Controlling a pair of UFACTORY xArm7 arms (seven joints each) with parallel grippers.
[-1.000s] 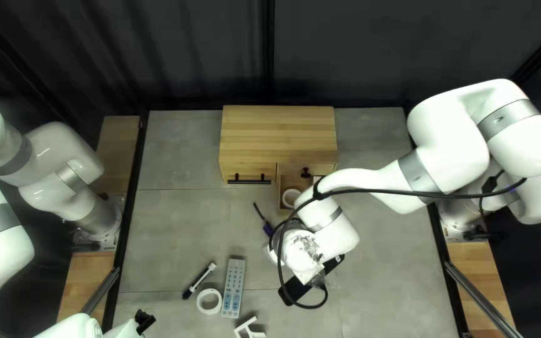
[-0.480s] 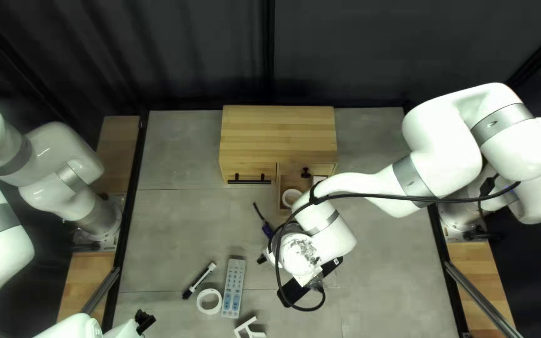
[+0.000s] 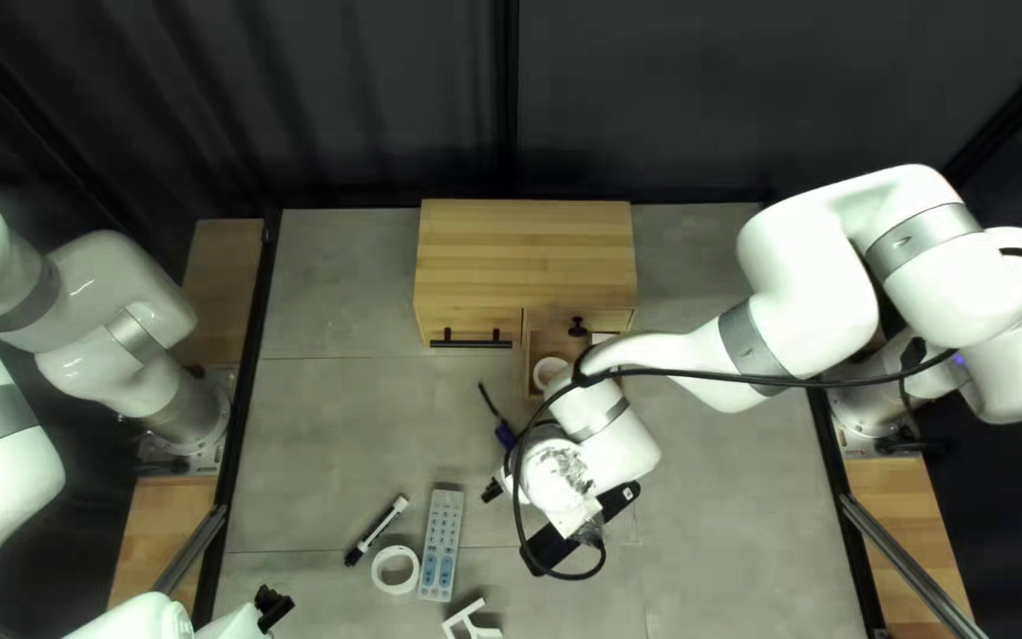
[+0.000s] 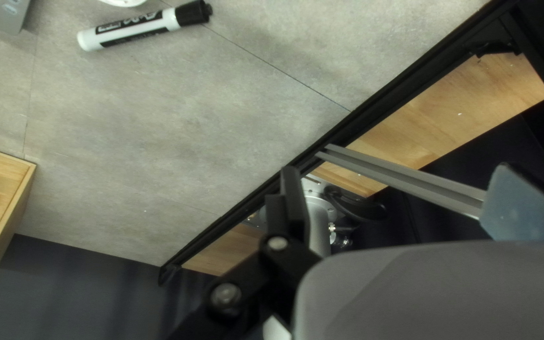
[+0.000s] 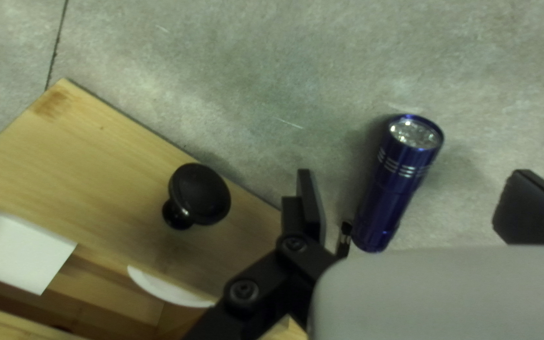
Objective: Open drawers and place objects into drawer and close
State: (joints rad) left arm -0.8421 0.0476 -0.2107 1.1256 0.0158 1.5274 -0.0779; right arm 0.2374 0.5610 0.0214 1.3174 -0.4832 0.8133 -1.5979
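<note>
"Picking up the flashlight [image 5: 388, 196], presumably?"

"Seems so: it lies on the tabletop [image 5: 221, 75] near the open drawer [image 5: 105, 151], right tool [image 5: 417, 182] spread wide over it."

"Then straddle, close, lift, carry inside."

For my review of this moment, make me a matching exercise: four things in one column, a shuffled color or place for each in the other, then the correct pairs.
1. Flashlight
2. Knob
3. Marker
4. Remote control

A. White with a black cap
B. On the front of the open drawer
C. Gray, with rows of buttons
D. Between the right gripper's open fingers

Pairs: 1-D, 2-B, 3-A, 4-C
</note>
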